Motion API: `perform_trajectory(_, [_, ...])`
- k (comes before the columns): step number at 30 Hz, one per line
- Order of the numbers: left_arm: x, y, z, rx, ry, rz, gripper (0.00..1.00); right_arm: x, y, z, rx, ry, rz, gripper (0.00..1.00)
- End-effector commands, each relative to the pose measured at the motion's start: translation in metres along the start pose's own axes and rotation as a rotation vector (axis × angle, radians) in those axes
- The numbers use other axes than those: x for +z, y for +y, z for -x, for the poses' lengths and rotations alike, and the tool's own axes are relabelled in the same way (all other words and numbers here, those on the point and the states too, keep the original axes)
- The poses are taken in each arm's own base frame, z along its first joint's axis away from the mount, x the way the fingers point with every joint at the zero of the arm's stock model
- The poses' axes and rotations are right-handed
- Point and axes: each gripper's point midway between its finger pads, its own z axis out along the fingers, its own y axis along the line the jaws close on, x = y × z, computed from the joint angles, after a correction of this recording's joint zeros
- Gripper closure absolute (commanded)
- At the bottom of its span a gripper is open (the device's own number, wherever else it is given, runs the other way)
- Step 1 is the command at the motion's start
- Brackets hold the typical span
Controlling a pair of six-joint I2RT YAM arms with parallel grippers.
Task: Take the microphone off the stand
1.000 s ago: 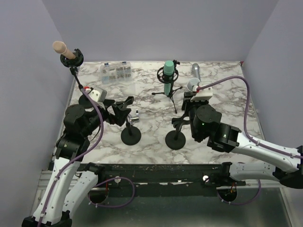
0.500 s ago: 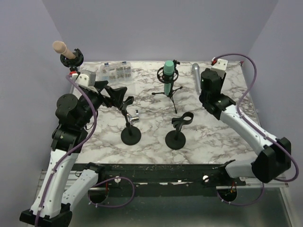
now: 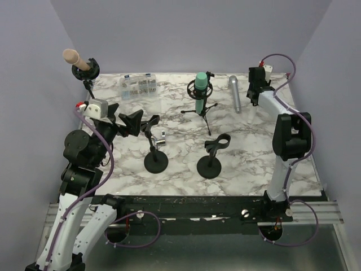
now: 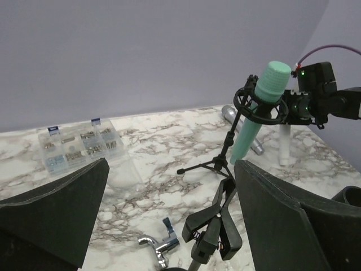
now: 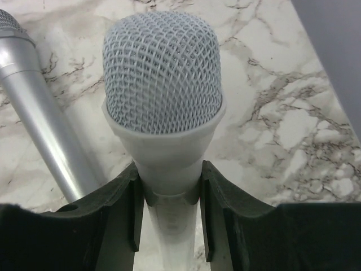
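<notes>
Gripping, right wrist view: right fingers (image 5: 169, 212) are narrow, clamped on the neck of the white plastic microphone with grey mesh head (image 5: 162, 73), whose head stands past the fingertips. A slim silver metal microphone (image 5: 39, 113) lies on the marble desk (image 5: 293, 124) just beside them.
Step, top view: judged as the carry-away. The black round-based stand with open clip (image 3: 210, 164) stands bare, well apart from the right fingers, which hover at the far corner beside the silver microphone.
Next move: probably lowering the white microphone flat next to the silver one, then releasing it. This calls for a gentle descent so it does not roll.
Idle arm, top view: left fingers (image 3: 135, 121) are wide, holding nothing, near a second black stand (image 3: 155, 162).
Left wrist view: beyond the wide left fingers stands a teal microphone (image 4: 259, 107) in a tripod shock mount. The white handle hangs below the right fingers.
Hard to tell: whether the handle's end touches the desk. From the top, the wrist hides the white microphone's head.
</notes>
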Motion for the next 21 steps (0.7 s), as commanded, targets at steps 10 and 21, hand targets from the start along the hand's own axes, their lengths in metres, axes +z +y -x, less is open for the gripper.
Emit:
perform_trajectory(10, [-0.003, 0.006, 0.003, 0.075, -0.029, 0.063, 0.03, 0.09, 0.031, -0.013, -0.104, 0.101, 0.103, 0.99])
perform_trajectory(21, [-0.005, 0.023, 0.0, 0.071, -0.038, 0.156, 0.03, 0.132, 0.063, -0.018, -0.174, 0.098, 0.179, 0.99])
